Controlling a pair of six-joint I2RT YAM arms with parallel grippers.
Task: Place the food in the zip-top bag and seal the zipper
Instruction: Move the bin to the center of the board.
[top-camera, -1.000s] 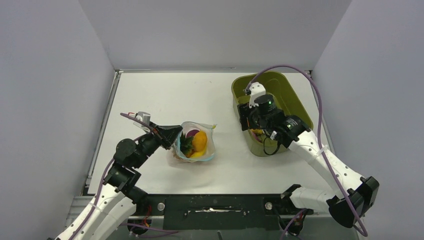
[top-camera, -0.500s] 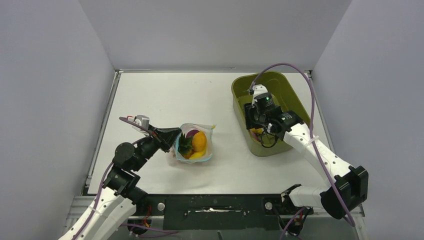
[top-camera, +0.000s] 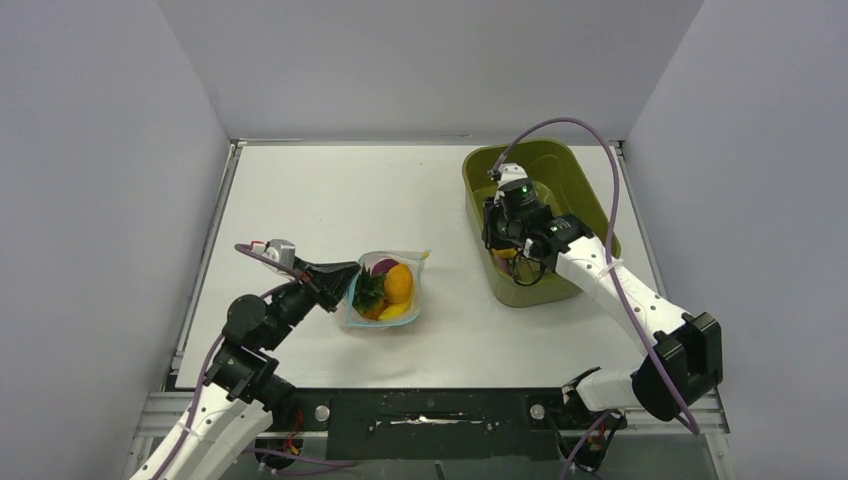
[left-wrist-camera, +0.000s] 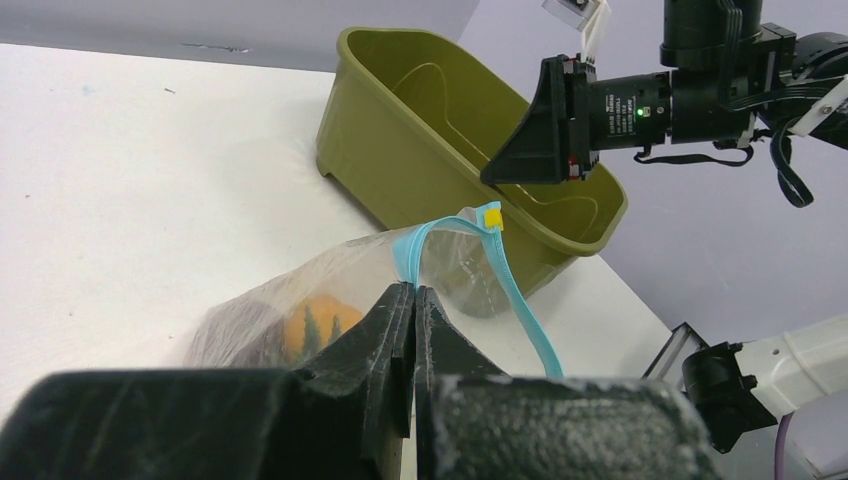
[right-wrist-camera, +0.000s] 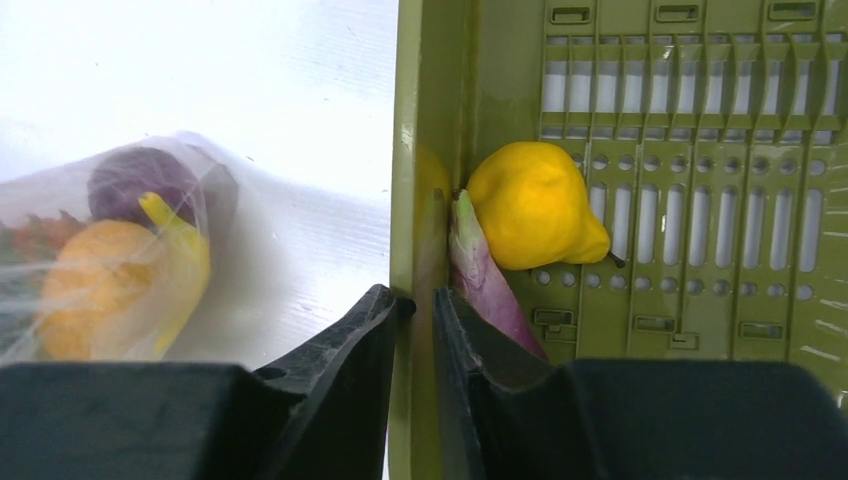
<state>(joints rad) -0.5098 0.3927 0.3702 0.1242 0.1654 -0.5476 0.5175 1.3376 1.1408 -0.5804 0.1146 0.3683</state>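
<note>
The left gripper is clenched on the mouth of the clear crinkly zip-top bag. Its teal-blue zipper strip gapes beyond the fingertips. The right gripper pinches the wall of the olive-green plastic basin. A lumpy yellow toy fruit and a purple-pink piece lie just past its inner finger. Loading looks unfinished: next, let go of the wall and grasp one.

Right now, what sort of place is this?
Probably a lab robot cell: plain walls boxing in a white table, two arms bolted at its near edge, toy food in a clear bag, an olive-green basin.
</note>
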